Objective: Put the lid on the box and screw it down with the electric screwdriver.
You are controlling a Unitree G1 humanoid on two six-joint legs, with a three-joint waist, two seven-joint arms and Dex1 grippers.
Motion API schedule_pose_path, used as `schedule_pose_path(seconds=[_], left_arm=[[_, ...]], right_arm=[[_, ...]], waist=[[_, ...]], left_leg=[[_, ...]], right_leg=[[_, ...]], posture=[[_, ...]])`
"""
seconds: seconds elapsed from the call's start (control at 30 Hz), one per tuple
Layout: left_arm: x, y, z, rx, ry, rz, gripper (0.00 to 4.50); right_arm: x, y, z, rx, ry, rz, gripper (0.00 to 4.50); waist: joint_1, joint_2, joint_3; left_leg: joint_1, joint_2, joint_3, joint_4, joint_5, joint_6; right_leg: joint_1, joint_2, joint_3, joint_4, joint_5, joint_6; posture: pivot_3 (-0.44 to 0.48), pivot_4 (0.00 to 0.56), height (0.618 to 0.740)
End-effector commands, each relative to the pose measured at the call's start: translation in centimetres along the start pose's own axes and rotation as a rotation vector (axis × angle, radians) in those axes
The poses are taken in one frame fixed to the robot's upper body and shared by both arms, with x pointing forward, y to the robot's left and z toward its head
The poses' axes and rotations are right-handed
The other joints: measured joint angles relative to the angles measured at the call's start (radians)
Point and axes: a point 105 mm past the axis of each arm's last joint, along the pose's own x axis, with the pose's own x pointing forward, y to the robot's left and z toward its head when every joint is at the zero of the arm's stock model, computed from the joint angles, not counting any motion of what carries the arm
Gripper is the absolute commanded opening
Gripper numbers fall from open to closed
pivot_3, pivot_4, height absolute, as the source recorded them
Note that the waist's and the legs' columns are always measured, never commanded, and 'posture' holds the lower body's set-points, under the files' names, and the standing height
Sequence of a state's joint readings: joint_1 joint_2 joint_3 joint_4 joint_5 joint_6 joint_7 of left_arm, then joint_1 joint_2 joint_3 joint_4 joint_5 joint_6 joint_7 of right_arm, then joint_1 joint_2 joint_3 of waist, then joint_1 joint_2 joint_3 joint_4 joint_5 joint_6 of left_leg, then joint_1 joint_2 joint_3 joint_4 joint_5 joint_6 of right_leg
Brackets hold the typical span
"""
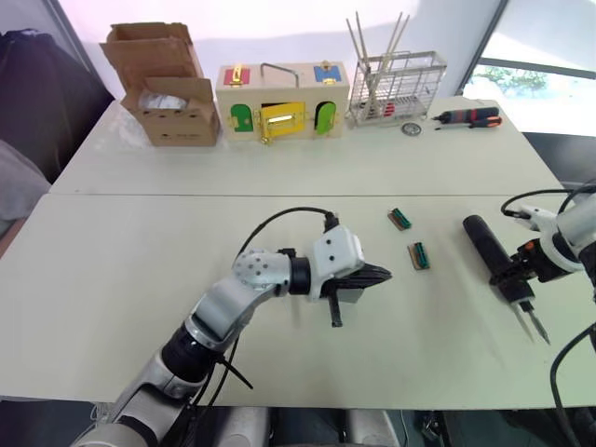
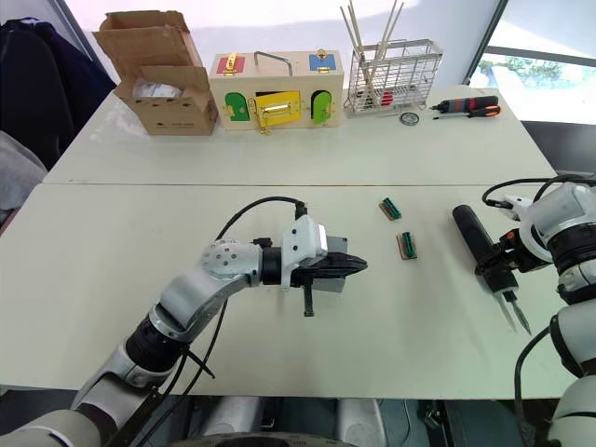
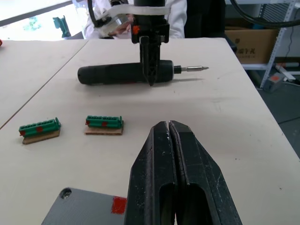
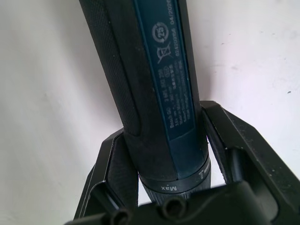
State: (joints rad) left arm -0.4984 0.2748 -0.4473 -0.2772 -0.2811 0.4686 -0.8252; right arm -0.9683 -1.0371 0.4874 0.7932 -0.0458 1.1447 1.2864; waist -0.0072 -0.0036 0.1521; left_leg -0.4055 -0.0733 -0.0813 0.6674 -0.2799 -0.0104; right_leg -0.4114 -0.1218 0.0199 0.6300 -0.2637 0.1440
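Right claw [image 1: 515, 272] is straddling the electric screwdriver [image 1: 491, 250] lying on the table [image 1: 121, 279], apparently lining up a pickup, while the clenched left claw [image 1: 371, 276] is hovering empty above the table

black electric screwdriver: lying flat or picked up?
Lying flat: the thick black electric screwdriver rests lengthwise on the table, the right gripper straddling its bit end.
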Motion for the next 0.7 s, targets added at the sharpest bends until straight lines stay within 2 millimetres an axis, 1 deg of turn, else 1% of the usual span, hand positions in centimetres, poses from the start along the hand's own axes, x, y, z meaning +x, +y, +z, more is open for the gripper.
schedule_pose_path(seconds=[0.03,0.07,0.1,0.17,0.2,0.23,0.27,0.3,0.37,0.43,0.5,0.6,0.67,0.7], left_arm=[[-1.5,1.1,1.2,-0.002,-0.041,0.034,0.00],[-2.3,1.8,1.2,-0.011,-0.037,0.050,0.00],[-2.9,2.3,1.3,-0.014,-0.030,0.063,0.00],[-3.7,3.1,1.3,-0.009,-0.011,0.079,0.00],[-4.0,3.5,1.4,0.006,-0.005,0.092,0.00],[-4.3,4.1,1.5,0.025,-0.004,0.121,0.00],[-4.6,4.5,1.6,0.037,-0.004,0.142,0.00],[-5.0,5.0,1.6,0.031,0.000,0.160,0.00],[-5.3,4.9,1.3,0.022,0.028,0.134,0.00],[-5.7,4.8,0.9,0.007,0.052,0.128,0.00],[-5.9,4.9,0.7,-0.009,0.053,0.138,0.00],[-5.7,4.6,0.6,-0.037,0.042,0.139,0.00],[-5.4,4.4,0.3,-0.038,0.056,0.131,0.00],[-5.2,4.1,0.4,-0.048,0.052,0.118,0.00]], right_arm=[[-5.1,0.0,4.9,-0.018,-0.321,-0.028,1.86],[-7.2,0.4,6.4,-0.029,-0.455,-0.029,1.86],[-9.5,1.2,8.1,-0.047,-0.622,-0.001,1.86],[-14.2,3.4,11.1,-0.093,-1.042,0.054,1.86],[-16.5,4.7,11.8,-0.096,-1.271,0.090,1.86],[-18.3,5.8,11.5,-0.073,-1.461,0.128,1.86],[-19.2,6.5,11.1,-0.044,-1.574,0.148,1.86],[-19.3,7.4,10.6,-0.025,-1.641,0.149,1.86],[-18.5,9.8,9.4,0.005,-1.771,0.161,1.86],[-16.3,13.8,8.1,0.020,-1.822,0.225,1.86],[-15.1,16.5,7.2,0.012,-1.823,0.305,1.86],[-14.1,19.0,6.4,0.012,-1.806,0.407,1.86],[-13.6,19.6,6.0,-0.041,-1.789,0.383,1.86],[-12.8,20.3,5.6,-0.111,-1.748,0.376,1.86]], waist=[[-0.005,0.006,0.002],[-0.004,0.011,0.002],[-0.003,0.013,0.003],[-0.005,0.013,0.004],[-0.007,0.013,0.004],[-0.009,0.012,0.004],[-0.007,0.012,0.004],[-0.003,0.012,0.004],[0.012,0.009,0.002],[0.019,0.008,0.001],[0.019,0.009,0.002],[0.015,0.010,0.003],[0.011,0.010,0.003],[0.011,0.010,0.003]], left_leg=[[-0.001,0.000,0.000,0.000,0.000,0.000],[-0.003,0.000,0.001,-0.001,0.000,0.000],[-0.005,-0.001,0.003,-0.002,0.000,0.000],[-0.011,0.000,0.004,-0.004,0.001,-0.002],[-0.012,0.001,0.004,-0.004,0.001,-0.002],[-0.012,0.001,0.003,-0.005,0.001,-0.002],[-0.012,0.001,0.001,-0.005,0.001,-0.002],[-0.012,0.001,-0.001,-0.003,0.001,-0.002],[-0.012,0.001,-0.005,-0.003,0.003,-0.005],[-0.011,0.000,-0.006,-0.001,0.003,-0.005],[-0.011,-0.002,-0.006,0.000,0.003,-0.005],[-0.011,-0.005,-0.002,0.000,0.003,-0.005],[-0.010,-0.005,-0.003,-0.001,0.003,-0.005],[-0.010,-0.005,-0.003,-0.001,0.003,-0.005]], right_leg=[[-0.002,0.000,0.001,0.001,0.000,0.000],[-0.005,-0.001,0.001,0.001,0.000,0.000],[-0.010,-0.002,0.002,0.003,0.000,0.000],[-0.019,-0.002,0.002,0.006,0.000,0.000],[-0.021,-0.001,0.001,0.007,0.000,0.000],[-0.023,0.000,0.001,0.008,0.000,0.000],[-0.024,0.000,0.000,0.014,0.000,0.000],[-0.024,0.000,0.000,0.018,0.000,0.000],[-0.023,0.000,-0.002,0.019,0.000,0.000],[-0.021,0.000,-0.002,0.019,0.000,0.000],[-0.020,-0.001,0.000,0.019,0.000,0.000],[-0.020,-0.004,0.003,0.019,0.000,0.000],[-0.021,-0.003,0.003,0.019,0.000,0.000],[-0.022,-0.003,0.002,0.020,0.000,0.000]], posture=[[0.000,0.150,0.730],[0.000,0.150,0.730],[0.000,0.150,0.730],[0.000,0.150,0.730],[0.000,0.150,0.730],[0.000,0.150,0.730],[0.000,0.150,0.730],[0.000,0.150,0.730],[0.000,0.150,0.730],[0.000,0.150,0.730],[0.000,0.150,0.730],[0.000,0.150,0.730],[0.000,0.150,0.730],[0.000,0.150,0.730]])
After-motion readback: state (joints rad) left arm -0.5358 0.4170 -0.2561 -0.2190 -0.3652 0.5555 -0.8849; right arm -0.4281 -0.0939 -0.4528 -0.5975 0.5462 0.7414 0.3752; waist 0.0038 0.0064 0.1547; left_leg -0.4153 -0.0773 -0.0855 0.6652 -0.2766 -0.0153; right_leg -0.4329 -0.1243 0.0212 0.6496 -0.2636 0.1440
